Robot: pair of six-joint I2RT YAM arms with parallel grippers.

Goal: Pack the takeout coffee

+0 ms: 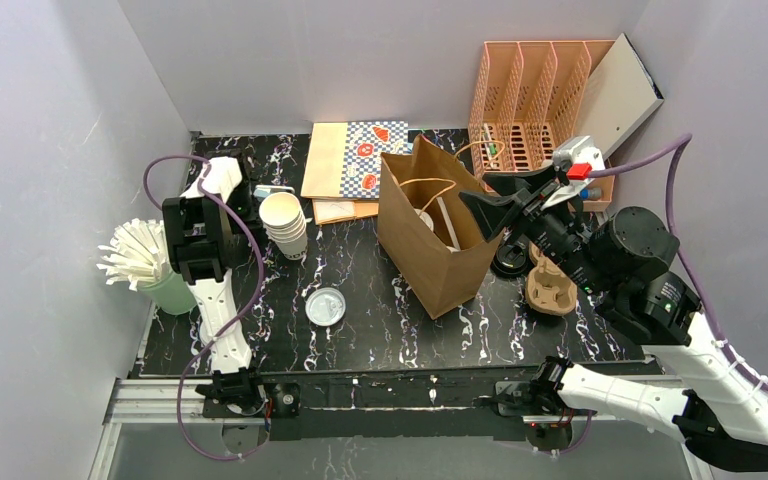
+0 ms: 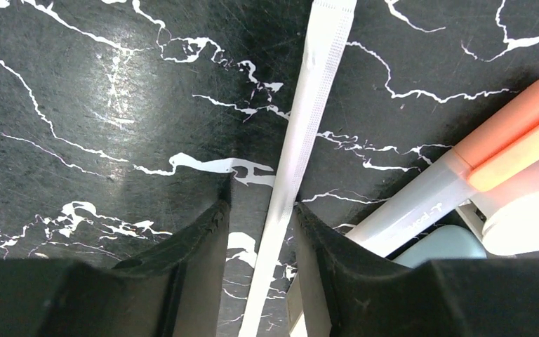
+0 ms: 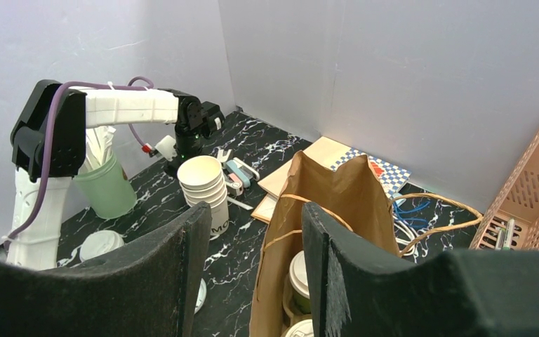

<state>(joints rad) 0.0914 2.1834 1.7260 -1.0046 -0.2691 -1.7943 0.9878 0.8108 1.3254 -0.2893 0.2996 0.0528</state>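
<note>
Packing seems nearly done: two lidded coffee cups stand inside the paper bag, the right gripper hangs above it with jaws apart and empty, while the left gripper, jaws also apart, straddles a wrapped straw, probably the last item.

Table: black marble, white veining. Between the left gripper's black fingers: white wrapped straw. Right of it: marker, frosted clear body, orange cap, plus a pale teal object. Right gripper also black. Beyond it: brown kraft bag, takeout coffee lids white. To its left: cream cup stack, green tumbler. To its right: peach organizer.
</note>
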